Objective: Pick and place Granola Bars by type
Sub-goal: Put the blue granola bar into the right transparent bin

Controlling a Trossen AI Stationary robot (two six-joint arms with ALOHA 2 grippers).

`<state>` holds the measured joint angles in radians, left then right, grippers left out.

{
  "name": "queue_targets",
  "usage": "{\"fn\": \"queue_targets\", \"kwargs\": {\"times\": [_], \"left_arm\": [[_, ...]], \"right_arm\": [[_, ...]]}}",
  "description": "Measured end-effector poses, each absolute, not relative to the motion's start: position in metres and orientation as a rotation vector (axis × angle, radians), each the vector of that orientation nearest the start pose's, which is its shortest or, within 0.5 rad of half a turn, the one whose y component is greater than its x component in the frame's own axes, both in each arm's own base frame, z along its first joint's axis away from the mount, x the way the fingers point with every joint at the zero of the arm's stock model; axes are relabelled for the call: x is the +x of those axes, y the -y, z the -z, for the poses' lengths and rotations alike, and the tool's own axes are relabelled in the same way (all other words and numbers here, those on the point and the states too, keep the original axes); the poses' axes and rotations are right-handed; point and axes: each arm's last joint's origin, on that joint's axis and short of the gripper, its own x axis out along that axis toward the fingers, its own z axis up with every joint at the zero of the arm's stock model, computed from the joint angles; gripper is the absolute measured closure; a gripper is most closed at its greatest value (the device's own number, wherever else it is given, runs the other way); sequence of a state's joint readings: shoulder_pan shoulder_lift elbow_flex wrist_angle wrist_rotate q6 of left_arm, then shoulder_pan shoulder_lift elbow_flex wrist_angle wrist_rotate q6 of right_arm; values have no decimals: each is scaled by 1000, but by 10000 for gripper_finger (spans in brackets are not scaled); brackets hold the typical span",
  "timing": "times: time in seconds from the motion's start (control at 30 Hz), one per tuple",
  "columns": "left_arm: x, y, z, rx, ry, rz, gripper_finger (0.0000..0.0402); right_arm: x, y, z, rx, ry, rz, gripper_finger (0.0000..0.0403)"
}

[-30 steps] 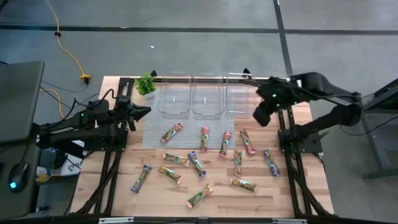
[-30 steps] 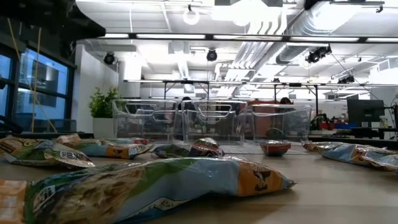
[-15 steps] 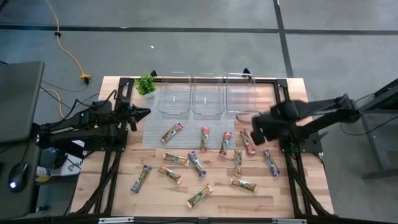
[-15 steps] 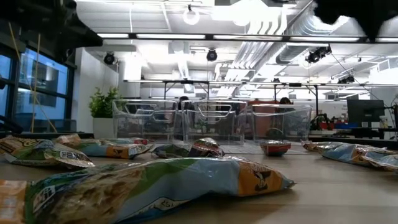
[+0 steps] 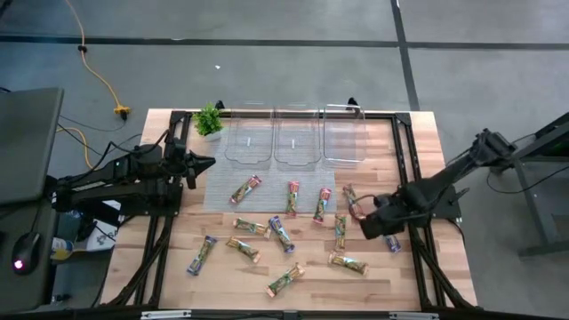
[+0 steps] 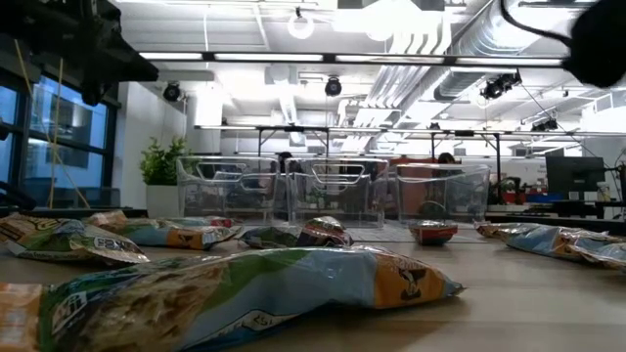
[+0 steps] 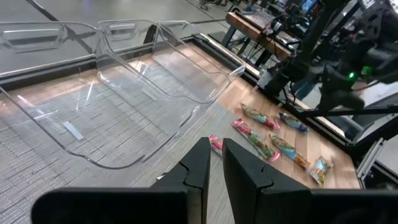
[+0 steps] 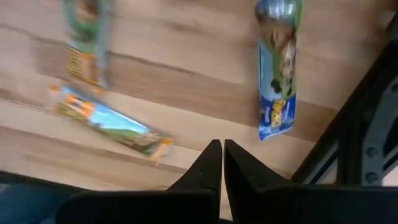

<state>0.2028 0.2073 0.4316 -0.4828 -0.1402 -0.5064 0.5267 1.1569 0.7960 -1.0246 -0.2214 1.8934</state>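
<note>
1. Three clear bins [image 5: 295,140] stand in a row at the far edge of the wooden counter [image 5: 178,267]. In the high view none holds a bar, so the sorting looks barely begun, if at all.
2. About a dozen granola bars [image 5: 281,233] lie scattered on the counter in front of the bins, some on a grey mat [image 5: 218,191] and most on bare wood. All remain to be placed.
3. The right gripper [image 5: 372,220] is low over the bars on the counter's right side, near a blue-wrapped bar [image 8: 277,81]. Its fingers are pressed together and hold nothing (it would have to open before any pick).
4. The left gripper [image 5: 203,162] waits at the counter's left edge near a small plant [image 5: 209,118]. Its fingers are nearly closed, with only a thin gap, and are empty.
</note>
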Motion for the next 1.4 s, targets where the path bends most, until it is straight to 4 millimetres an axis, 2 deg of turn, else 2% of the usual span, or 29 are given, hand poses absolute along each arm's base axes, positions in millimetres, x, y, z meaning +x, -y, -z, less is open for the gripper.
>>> {"fn": "queue_targets", "kwargs": {"times": [0.17,0.57,0.77,0.93,1.07,1.4], "left_arm": [[78,-20,-246,-502,-168,-399,361],[78,-19,-244,-506,-192,-383,361],[78,-19,-244,-506,-192,-383,361],[78,-19,-244,-507,-193,-384,361],[78,-19,-244,-510,-195,-384,361],[78,-19,-244,-513,-194,-385,361]], "right_arm": [[144,-100,-200,1239,-1498,852,374],[131,-89,-169,1117,-1460,939,195],[124,-84,-141,1153,-1443,932,137],[119,-81,-126,1198,-1440,911,126],[119,-81,-126,1194,-1445,919,131],[121,-82,-130,1190,-1443,911,186]]}}
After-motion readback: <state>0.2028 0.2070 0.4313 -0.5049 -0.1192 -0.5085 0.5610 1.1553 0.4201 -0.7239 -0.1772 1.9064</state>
